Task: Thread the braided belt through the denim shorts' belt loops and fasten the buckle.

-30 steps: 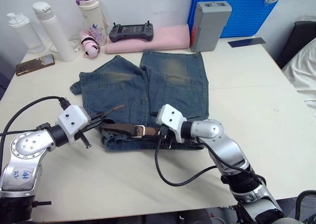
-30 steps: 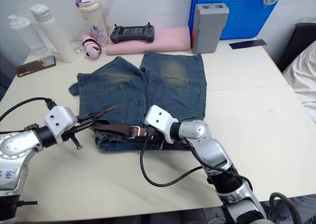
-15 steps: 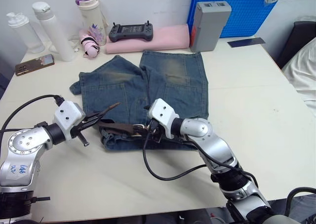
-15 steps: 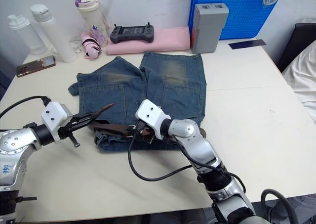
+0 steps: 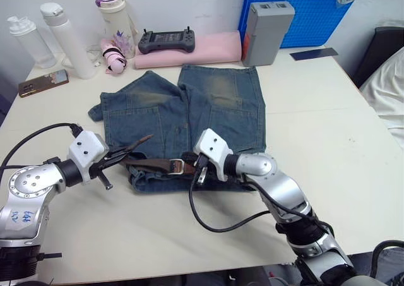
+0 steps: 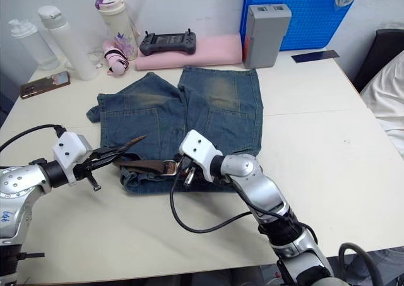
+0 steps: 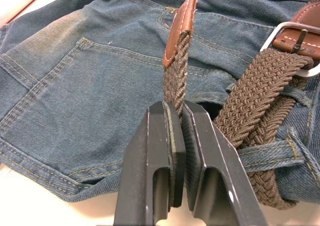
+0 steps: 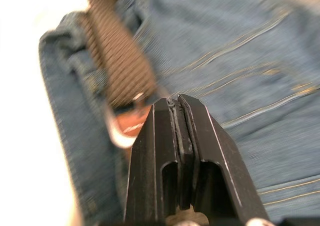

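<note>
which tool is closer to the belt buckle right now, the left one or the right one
Right. The right tool sits shut just beside the buckle on the waistband. The left tool is farther off, shut on the braided belt near its leather tip.

Three bottles (image 5: 64,38), one denim shorts (image 5: 189,119), one braided belt (image 5: 154,165), one buckle (image 5: 177,166).

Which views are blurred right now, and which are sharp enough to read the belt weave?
Right wrist view: motion-smeared, braided belt and buckle soft. Left wrist view: crisp, weave and leather tip readable in the left end effector. Head views: sharp.
</note>
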### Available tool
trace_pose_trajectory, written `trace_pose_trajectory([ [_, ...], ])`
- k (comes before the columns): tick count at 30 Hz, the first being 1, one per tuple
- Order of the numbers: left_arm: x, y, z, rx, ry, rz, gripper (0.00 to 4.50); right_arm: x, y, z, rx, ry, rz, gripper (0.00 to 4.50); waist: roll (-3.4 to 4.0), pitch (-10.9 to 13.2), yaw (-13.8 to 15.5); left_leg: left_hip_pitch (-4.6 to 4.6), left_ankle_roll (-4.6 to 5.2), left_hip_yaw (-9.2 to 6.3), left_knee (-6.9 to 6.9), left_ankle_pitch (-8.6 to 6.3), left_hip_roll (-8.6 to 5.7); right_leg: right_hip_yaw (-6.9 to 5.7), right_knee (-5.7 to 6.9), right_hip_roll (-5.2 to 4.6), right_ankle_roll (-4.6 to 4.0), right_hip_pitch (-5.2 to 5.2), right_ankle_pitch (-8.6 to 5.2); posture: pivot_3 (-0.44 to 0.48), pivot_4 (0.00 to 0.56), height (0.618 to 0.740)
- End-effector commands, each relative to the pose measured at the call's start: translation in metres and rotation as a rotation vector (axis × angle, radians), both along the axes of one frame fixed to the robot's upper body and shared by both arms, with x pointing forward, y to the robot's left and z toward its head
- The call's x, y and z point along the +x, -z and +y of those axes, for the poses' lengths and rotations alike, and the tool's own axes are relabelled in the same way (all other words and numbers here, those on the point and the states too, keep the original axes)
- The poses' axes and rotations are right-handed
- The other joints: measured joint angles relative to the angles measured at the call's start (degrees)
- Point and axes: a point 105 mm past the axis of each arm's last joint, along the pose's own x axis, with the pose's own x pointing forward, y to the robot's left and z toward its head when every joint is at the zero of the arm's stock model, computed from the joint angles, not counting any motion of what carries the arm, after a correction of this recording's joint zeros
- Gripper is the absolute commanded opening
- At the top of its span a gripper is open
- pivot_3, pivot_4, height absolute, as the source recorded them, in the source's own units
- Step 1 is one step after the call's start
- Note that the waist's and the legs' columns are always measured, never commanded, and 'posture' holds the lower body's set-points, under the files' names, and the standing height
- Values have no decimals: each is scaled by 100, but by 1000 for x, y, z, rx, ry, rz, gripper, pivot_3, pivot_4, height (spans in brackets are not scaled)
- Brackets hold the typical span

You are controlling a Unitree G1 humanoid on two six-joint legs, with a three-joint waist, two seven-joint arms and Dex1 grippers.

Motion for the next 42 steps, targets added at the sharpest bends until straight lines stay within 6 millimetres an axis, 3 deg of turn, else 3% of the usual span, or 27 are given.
trace_pose_trajectory([
  [1, -3, -16, -1, 21, 14, -52, 0, -2, -1, 6, -12, -10, -23, 68, 0, 0, 4, 0, 0, 0, 0, 0, 0, 0, 0, 0, 0, 0, 0, 0, 150, 739],
  [12, -3, -17, -4, 19, 20, -59, 0, 5, 6, 18, -58, -9, -32, 68, 0, 0, 0, 1, 0, -1, 1, 0, 0, 0, 1, 0, 0, 0, 0, 0, 150, 739],
  [24, -4, -17, -6, 14, 17, -63, 0, -3, 10, 36, -122, -79, -25, 68, 0, -1, -6, 1, 0, -2, 2, 0, 0, -1, 3, -1, 0, 0, 0, 0, 150, 739],
  [33, -4, -16, -6, 17, 18, -65, 0, 6, 0, 27, -110, -59, -25, 68, -1, -1, -7, 1, 0, -3, 2, 0, 0, 0, 4, -1, 0, 0, 0, 0, 150, 739],
  [42, -2, -20, -10, 14, 26, -88, 0, 0, 34, 28, -300, -114, 113, 68, -1, -1, -9, 2, 0, -2, 2, 0, 0, -1, 5, 0, 0, 0, 0, 0, 150, 739],
])
